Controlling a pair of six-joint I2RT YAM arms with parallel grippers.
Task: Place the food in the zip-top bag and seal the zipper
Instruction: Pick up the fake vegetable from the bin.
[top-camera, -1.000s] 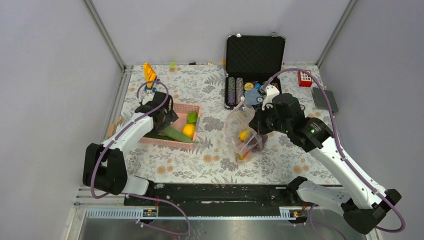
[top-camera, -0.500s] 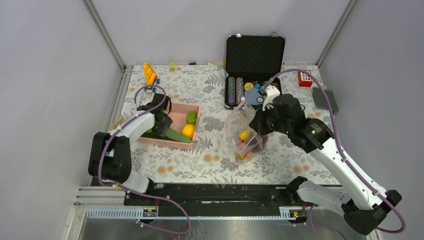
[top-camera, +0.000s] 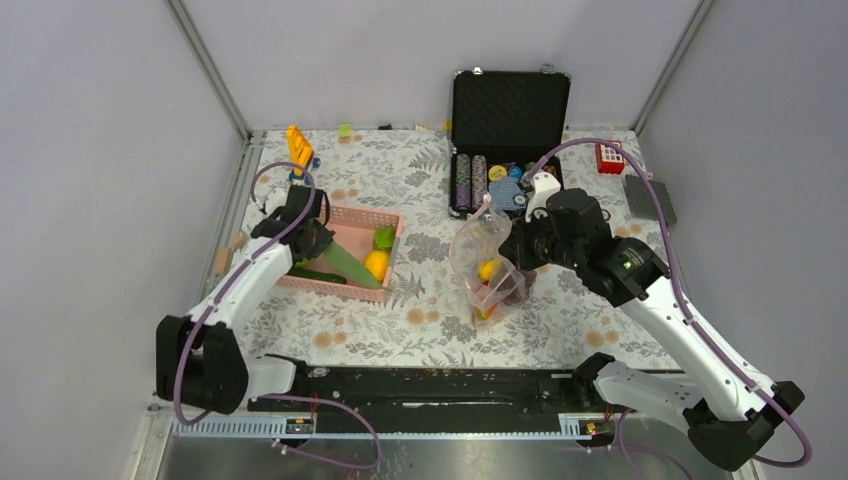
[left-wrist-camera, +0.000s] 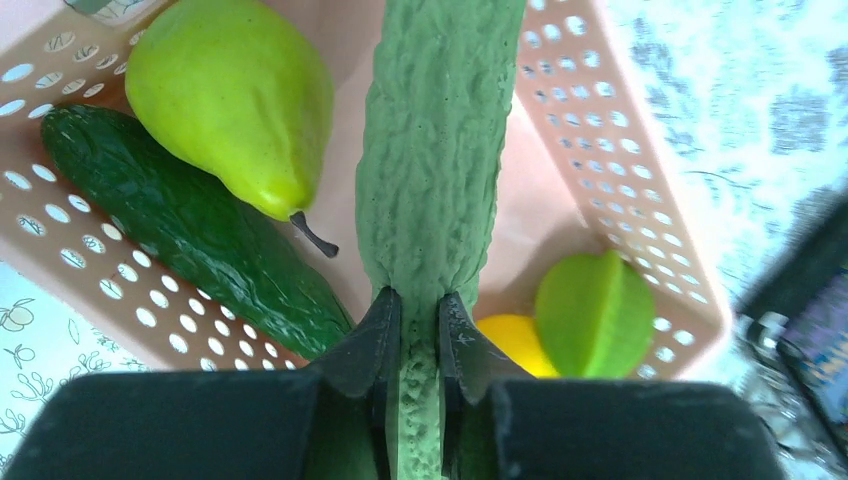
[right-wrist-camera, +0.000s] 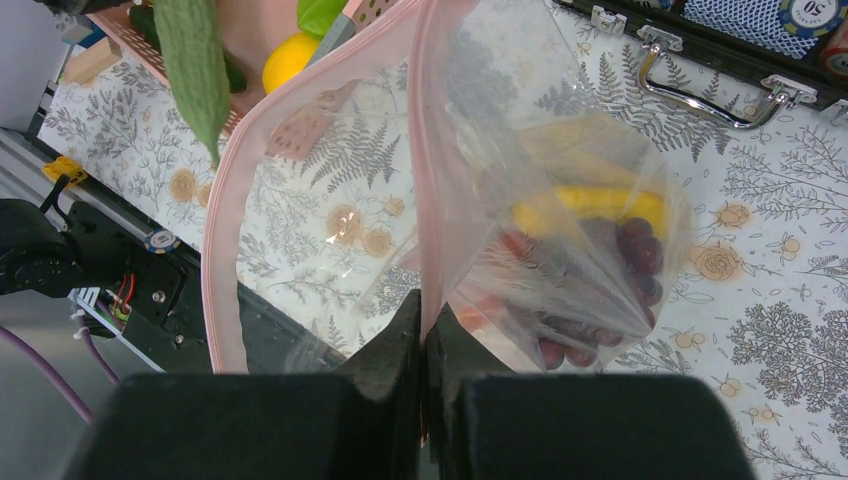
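Where the left end effector (left-wrist-camera: 418, 305) stood wide a second ago, it now clamps one end of the bumpy green cucumber (left-wrist-camera: 440, 150) at the pink basket (top-camera: 352, 215), left of centre in the top view. The right end effector (right-wrist-camera: 422, 315) pinches the bag (right-wrist-camera: 560, 150) by its rim, right of centre, mouth open. The cucumber looks ready to be carried across.

1. I see bare counter (top-camera: 425, 300) between the pink basket (top-camera: 365, 211) and the zip-top bag (top-camera: 475, 245); a gripper can cross there.
2. The bag's mouth gapes, its zipper (right-wrist-camera: 213, 260) spread wide.
3. My right gripper (right-wrist-camera: 422, 310), pinching the rim, blocks the mouth's right side.
4. The black case (top-camera: 510, 105) stands close behind the bag.
5. Basket walls and a pear (left-wrist-camera: 235, 100) hem in my left gripper (left-wrist-camera: 420, 310).
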